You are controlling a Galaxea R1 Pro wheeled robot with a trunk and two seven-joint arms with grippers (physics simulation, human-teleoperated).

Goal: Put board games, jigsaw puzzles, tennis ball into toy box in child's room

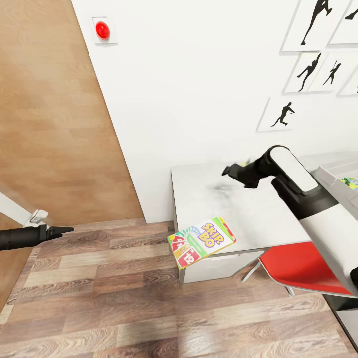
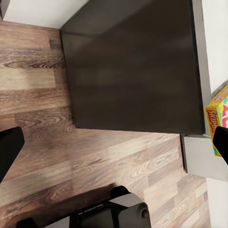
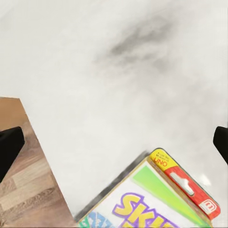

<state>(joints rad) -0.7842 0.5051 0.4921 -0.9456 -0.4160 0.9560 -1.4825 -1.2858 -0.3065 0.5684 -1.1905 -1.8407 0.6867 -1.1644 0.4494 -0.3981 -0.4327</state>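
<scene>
The toy box (image 1: 332, 180) is mostly cut off at the picture's edge. The SKIP-BO box (image 1: 201, 241) is laid slanting across the table (image 1: 258, 214) corner, partly over the edge. Both the left gripper (image 1: 65, 229) and right gripper (image 1: 227, 171) are spread apart, empty.

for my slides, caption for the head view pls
SKIP-BO box overhangs the table corner; right gripper hovers above.

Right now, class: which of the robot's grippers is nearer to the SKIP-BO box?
The right. The right gripper hovers over the table just beyond the SKIP-BO box, which overhangs the table's edge. The left gripper is out over the wooden floor, well aside.
</scene>
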